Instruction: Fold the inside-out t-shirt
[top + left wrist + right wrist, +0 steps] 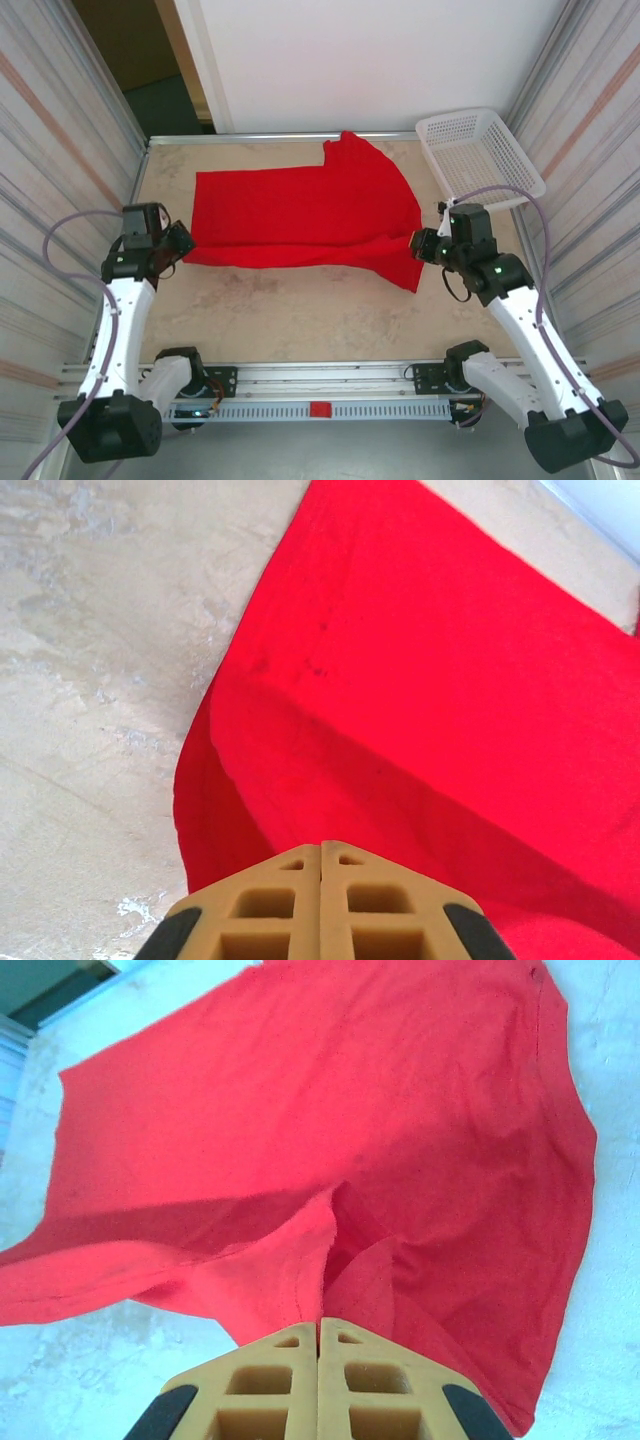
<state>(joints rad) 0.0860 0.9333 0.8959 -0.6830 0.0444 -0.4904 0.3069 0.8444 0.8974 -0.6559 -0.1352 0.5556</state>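
The inside-out t-shirt (300,215) is plain bright red and lies spread across the back half of the table, with one part pointing toward the back wall. My left gripper (187,240) sits at the shirt's left edge. In the left wrist view its tan fingers (290,900) meet at the gripper's tip (320,846), shut on the edge of the red cloth (420,680), which rises in a fold toward them. At the shirt's right edge my right gripper (418,245) is shut, tip (319,1322), pinching a raised ridge of the cloth (300,1110).
A white plastic basket (480,155) leans at the back right corner, just behind the right arm. Bare beige tabletop (300,310) lies between the shirt and the front rail (320,375). Striped walls close in both sides.
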